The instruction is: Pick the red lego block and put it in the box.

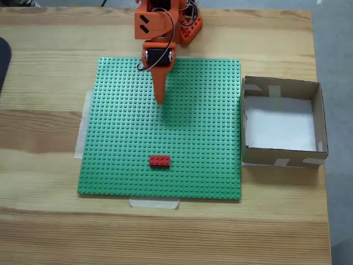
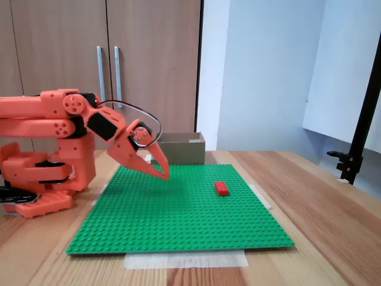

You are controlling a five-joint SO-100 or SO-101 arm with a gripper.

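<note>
The claw [image 1: 160,99] hangs above the green baseplate [image 1: 110,138] with its fingers pressed to a single point, nothing between them, tips angled down just off the studs in both fixed views. Ahead of the tips, well apart, the red lego block [image 1: 160,160] sits flat on the plate. Off to the claw's side, beyond the plate's edge, the box [image 1: 317,118] waits with nothing inside.

The danger: the jaws must spread before descending, or the closed tips will simply knock the brick. It may also be locked onto the studs and resist lifting.

In the side-on fixed view the box [image 2: 184,148] is half hidden behind the claw [image 2: 164,174], its floor unseen.
</note>
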